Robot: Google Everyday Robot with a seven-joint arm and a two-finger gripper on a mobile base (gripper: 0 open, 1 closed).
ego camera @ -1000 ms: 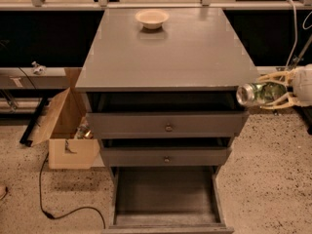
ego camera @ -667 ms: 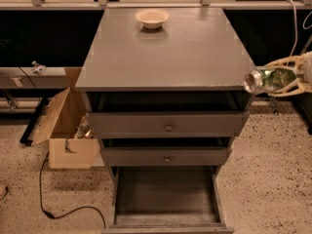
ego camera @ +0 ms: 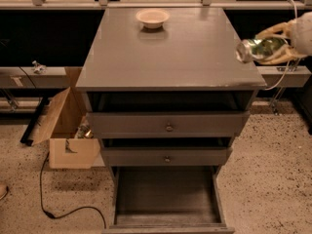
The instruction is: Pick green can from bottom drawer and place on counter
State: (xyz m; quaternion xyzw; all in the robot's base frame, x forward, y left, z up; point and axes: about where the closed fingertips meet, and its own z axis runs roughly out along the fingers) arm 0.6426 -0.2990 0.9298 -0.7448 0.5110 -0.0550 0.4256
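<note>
Claw (ego camera: 265, 48) at the right edge of the view, beside the right rim of the surface (ego camera: 180, 52). Its two pale fingers (ego camera: 275, 31) are closed around the green can (ego camera: 261, 48), one above and one below. The green can is held off the surface, lying on its side with a silver end turned left toward the cabinet. In the picture this end overlaps the surface's right edge; whether it hangs over the surface or just beside it cannot be told.

Containers:
- A small pale bowl (ego camera: 152, 17) stands near the far edge of the surface, well apart from the can; its pale inside and outer side show.
- The top drawer (ego camera: 168, 126) and the middle drawer (ego camera: 165, 157), each with a small round knob, are partly drawn out; their insides lie in shadow.
- The bottom drawer (ego camera: 165, 194) is pulled out farthest, its flat grey floor in plain view.
- An open cardboard box (ego camera: 63, 130) sits on the speckled floor left of the cabinet. Small dark items inside cannot be identified.
- A black cable (ego camera: 63, 208) trails across the floor in front of the box.

Change from the earlier frames: one second ago the claw held the can lower, about level with the surface; it has since risen above that height. Bowl, drawers, box and cable are unchanged.
</note>
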